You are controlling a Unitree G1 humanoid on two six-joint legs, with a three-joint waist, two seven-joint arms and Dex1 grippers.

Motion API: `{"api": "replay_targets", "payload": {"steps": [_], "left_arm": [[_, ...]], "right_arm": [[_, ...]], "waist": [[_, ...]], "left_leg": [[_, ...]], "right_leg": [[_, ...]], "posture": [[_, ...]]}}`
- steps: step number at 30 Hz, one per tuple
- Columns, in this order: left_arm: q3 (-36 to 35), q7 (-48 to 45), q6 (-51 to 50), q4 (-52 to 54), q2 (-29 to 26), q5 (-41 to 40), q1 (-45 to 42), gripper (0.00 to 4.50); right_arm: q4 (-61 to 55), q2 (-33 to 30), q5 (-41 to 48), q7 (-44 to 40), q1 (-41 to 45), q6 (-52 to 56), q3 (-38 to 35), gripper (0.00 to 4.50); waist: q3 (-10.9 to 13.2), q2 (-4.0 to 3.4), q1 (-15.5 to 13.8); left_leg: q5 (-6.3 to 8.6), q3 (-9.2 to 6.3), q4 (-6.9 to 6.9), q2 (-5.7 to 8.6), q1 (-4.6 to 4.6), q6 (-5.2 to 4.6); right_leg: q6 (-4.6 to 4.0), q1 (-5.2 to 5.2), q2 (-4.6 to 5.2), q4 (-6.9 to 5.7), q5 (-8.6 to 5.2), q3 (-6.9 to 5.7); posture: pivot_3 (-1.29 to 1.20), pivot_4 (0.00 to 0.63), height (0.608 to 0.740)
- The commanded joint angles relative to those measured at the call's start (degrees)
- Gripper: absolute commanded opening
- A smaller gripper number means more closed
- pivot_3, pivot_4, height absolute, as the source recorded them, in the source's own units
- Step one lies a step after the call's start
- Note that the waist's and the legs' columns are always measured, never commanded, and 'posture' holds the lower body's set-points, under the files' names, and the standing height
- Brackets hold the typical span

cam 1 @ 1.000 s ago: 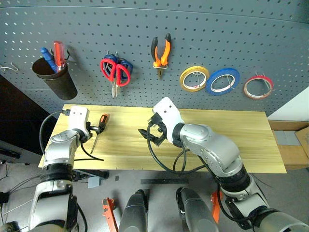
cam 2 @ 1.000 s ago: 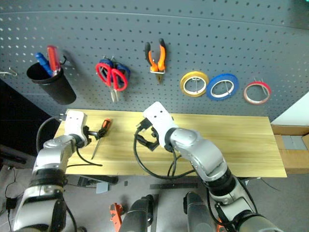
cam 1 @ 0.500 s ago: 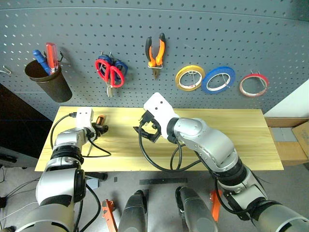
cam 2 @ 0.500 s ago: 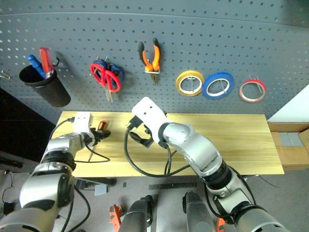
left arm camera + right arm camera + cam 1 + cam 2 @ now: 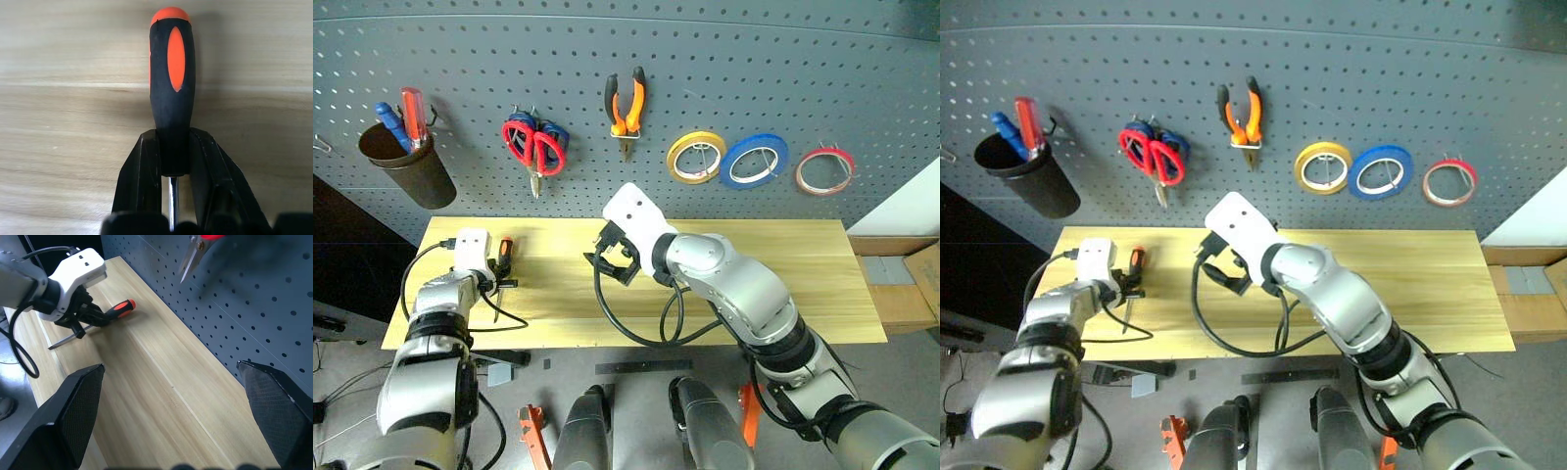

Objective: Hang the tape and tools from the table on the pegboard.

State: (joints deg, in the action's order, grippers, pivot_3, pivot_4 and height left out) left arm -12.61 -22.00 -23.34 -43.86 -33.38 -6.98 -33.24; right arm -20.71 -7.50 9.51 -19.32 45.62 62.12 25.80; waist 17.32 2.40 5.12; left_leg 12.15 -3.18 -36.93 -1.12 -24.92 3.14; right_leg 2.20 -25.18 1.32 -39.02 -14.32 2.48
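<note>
A slim screwdriver (image 5: 171, 98) with a black-and-orange handle lies on the light wooden table (image 5: 783, 284) at its left end. My left gripper (image 5: 498, 281) is shut on the lower end of that handle, where the metal shaft (image 5: 496, 305) begins. Above the table's middle my right gripper (image 5: 610, 264) hangs open and holds nothing, its fingers (image 5: 73, 421) spread wide. On the dark grey pegboard (image 5: 803, 59) hang the red tape (image 5: 824, 170), the red-handled scissors (image 5: 536, 152) and the orange-and-black pliers (image 5: 625, 103).
A yellow roll (image 5: 695, 157) and a blue roll (image 5: 754, 160) hang beside the red tape. A black cup (image 5: 406, 168) at the board's left holds a red and a blue screwdriver. Blue-handled scissors sit behind the red ones. Black cables droop over the table's front edge.
My left gripper's fingers have closed on the screwdriver's handle. The right gripper stays open over the table's middle. The whole picture has shifted a little.
</note>
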Motion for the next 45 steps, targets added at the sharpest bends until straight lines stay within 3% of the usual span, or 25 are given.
{"api": "replay_targets", "payload": {"steps": [1,5,9,13,15,23,28,35,43,45], "left_arm": [[-2.6,0.9,2.5,21.7,1.6,-2.6,9.3,0.46],[-6.2,5.5,5.4,41.4,5.6,-3.4,20.4,0.46],[-6.7,6.0,13.0,57.4,4.4,1.3,30.6,0.46],[-10.4,7.8,16.7,64.8,2.3,3.4,32.0,0.46],[-13.0,9.7,16.2,65.5,0.5,3.1,27.1,0.46],[-12.9,12.1,18.0,51.9,-5.8,1.0,-1.6,0.46],[-11.1,12.0,24.8,38.5,-5.3,1.8,-11.5,0.46],[-9.5,13.3,36.7,21.8,-4.3,3.2,-14.7,0.46],[-9.2,16.4,41.1,17.2,-2.9,3.4,-12.4,0.46],[-9.3,16.8,41.5,17.2,-2.7,3.0,-12.0,1.17]], "right_arm": [[-5.9,-0.8,2.7,-2.5,-0.2,0.2,-3.4,4.50],[-9.1,-3.1,6.0,-6.0,-1.4,-0.7,-6.6,4.50],[-11.9,-6.6,9.8,-11.5,-4.1,-5.5,-8.7,4.50],[-11.9,-9.2,10.1,-15.2,-5.3,-12.9,-8.6,4.50],[-11.3,-9.4,11.4,-16.9,-5.3,-15.1,-9.5,4.50],[-4.3,-6.8,11.3,-16.1,-0.9,-20.4,-12.0,4.50],[-2.9,-5.6,10.1,-14.1,0.2,-21.7,-11.7,4.50],[-3.3,-2.3,11.4,-11.6,2.2,-20.4,-13.7,4.50],[-2.8,-0.4,12.4,-9.5,5.0,-21.3,-16.8,4.50],[-2.7,-0.3,12.7,-9.5,5.4,-21.3,-17.1,4.50]], "waist": [[0.0,0.00,-0.2],[0.0,0.01,-0.5],[0.0,0.01,-0.5],[0.0,0.00,-0.7],[0.0,0.02,-1.1],[-0.2,0.20,-2.5],[-0.2,0.24,-2.6],[-0.2,0.24,-1.9],[-0.2,0.25,-1.8],[-0.2,0.26,-1.8]], "left_leg": [[0.01,-0.03,0.01,-0.03,-0.01,0.01],[0.01,-0.14,0.00,-0.07,0.00,0.02],[0.01,-0.10,0.01,-0.09,0.02,0.02],[0.01,0.06,0.01,-0.10,0.03,0.02],[0.01,0.10,-0.01,-0.18,0.05,0.02],[-0.01,0.12,-0.07,-0.17,0.05,0.05],[-0.01,0.17,-0.01,-0.19,0.03,0.05],[-0.01,0.25,-0.03,-0.24,0.02,0.06],[-0.01,0.25,-0.04,-0.22,-0.01,0.06],[-0.01,0.25,-0.05,-0.23,-0.01,0.06]], "right_leg": [[0.00,0.00,0.08,0.03,0.00,0.03],[-0.01,0.02,0.27,0.05,0.00,-0.03],[-0.01,0.05,0.27,0.06,0.00,-0.03],[-0.04,0.06,0.13,0.05,0.01,-0.08],[-0.07,0.08,-0.11,0.05,0.03,-0.08],[-0.07,0.14,-0.27,0.04,0.06,-0.12],[-0.08,0.08,-0.25,0.09,0.06,-0.14],[-0.09,-0.01,-0.24,0.04,0.07,-0.14],[-0.09,-0.02,-0.20,0.03,0.07,-0.14],[-0.10,-0.02,-0.20,0.02,0.08,-0.15]], "posture": [[-0.11,0.302,0.740],[-0.10,0.298,0.740],[-0.07,0.287,0.740],[-0.03,0.262,0.740],[0.00,0.249,0.740],[0.00,0.229,0.740],[-0.03,0.227,0.740],[-0.07,0.235,0.740],[-0.09,0.228,0.740],[-0.09,0.223,0.740]]}}
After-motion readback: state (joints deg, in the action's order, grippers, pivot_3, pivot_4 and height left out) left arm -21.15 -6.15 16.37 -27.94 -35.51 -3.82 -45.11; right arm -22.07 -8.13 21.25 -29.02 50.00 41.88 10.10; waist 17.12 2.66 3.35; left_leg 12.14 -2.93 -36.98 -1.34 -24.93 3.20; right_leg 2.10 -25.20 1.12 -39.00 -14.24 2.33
